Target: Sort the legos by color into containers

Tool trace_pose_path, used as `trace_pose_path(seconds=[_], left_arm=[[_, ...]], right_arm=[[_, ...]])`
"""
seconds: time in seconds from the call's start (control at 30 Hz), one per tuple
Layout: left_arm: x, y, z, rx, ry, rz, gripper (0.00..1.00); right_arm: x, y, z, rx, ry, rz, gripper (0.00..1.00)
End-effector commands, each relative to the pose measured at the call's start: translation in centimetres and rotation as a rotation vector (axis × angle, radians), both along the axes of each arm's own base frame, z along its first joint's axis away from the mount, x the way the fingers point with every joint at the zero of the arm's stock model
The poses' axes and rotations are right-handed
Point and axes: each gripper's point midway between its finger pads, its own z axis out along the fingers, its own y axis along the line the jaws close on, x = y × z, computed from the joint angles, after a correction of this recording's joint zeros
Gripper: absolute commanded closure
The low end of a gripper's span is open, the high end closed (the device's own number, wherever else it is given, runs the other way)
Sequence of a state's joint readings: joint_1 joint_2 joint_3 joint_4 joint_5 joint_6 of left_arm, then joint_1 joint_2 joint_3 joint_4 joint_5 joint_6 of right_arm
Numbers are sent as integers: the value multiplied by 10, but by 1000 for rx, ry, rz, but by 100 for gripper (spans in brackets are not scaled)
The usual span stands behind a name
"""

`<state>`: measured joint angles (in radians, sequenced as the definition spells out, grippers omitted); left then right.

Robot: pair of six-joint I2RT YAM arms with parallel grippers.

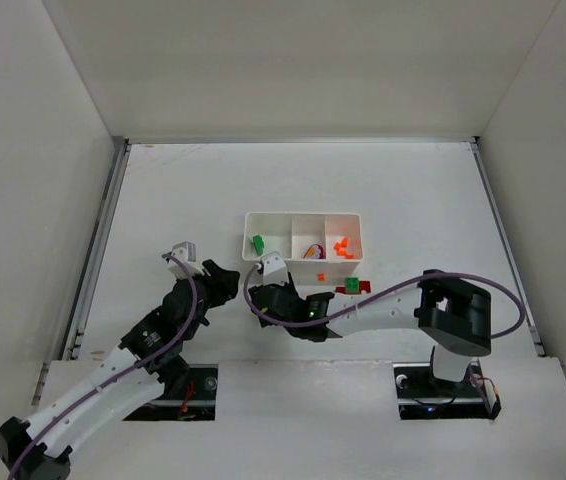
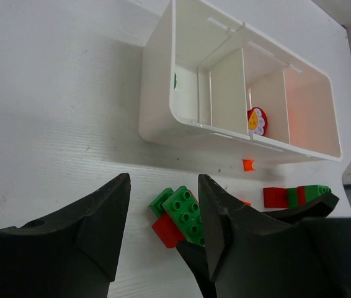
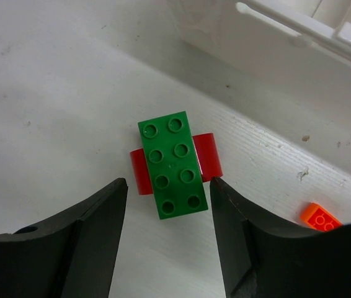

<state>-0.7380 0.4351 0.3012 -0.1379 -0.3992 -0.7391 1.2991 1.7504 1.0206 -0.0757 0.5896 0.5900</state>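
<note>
white tray [image 1: 303, 213], green lego [image 1: 258, 243] in left part, orange bits [image 1: 341, 245] in right part, left hand [image 2: 163, 186] open, right hand [image 3: 168, 186] open over green-on-red stack [image 3: 172, 164]

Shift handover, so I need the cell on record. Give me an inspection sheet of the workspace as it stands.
Surface: white table, a few dark specks.
Job's things: white tray with three compartments; lone green brick in the left one, orange pieces in the right one. On the table beside the tray: green-on-red stack, two stray orange pieces, red-and-green cluster.
Clutter: flower-faced disc in the middle compartment.
Grippers: left gripper open, holding nothing; right gripper open, lined up on the stack, not gripping.
Cables: purple cables, one along each arm.
Surroundings: white walls on three sides.
</note>
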Motion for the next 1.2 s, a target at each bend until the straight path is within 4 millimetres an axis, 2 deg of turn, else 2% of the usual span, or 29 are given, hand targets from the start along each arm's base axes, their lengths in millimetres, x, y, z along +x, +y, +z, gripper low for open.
trace_pose_path(seconds=[0.0, 0.2, 0.4, 0.47, 0.63, 0.77, 0.97, 1.17], left_arm=[[-2, -2, -5, -6, 10, -7, 56], [-5, -2, -5, -12, 18, -14, 56], [-9, 1, -7, -13, 26, -13, 55], [-9, 0, -5, -21, 19, -16, 54], [-12, -4, 11, -81, -6, -28, 52], [-16, -13, 36, -207, -54, -60, 45], [-28, -39, 67, -405, -108, -180, 32], [-35, -61, 89, -538, -165, -278, 24]], right_arm=[[8, 10, 3, 17, 1, 4, 40], [12, 8, -2, 11, 12, -2, 47], [11, 7, -1, 21, 16, -11, 72], [11, 5, 4, 37, 14, -20, 75], [8, -4, 38, 166, -1, -46, 78], [7, -15, 74, 344, -2, -67, 78], [11, -27, 123, 618, 38, -72, 78], [17, -32, 155, 867, 118, -54, 78]])
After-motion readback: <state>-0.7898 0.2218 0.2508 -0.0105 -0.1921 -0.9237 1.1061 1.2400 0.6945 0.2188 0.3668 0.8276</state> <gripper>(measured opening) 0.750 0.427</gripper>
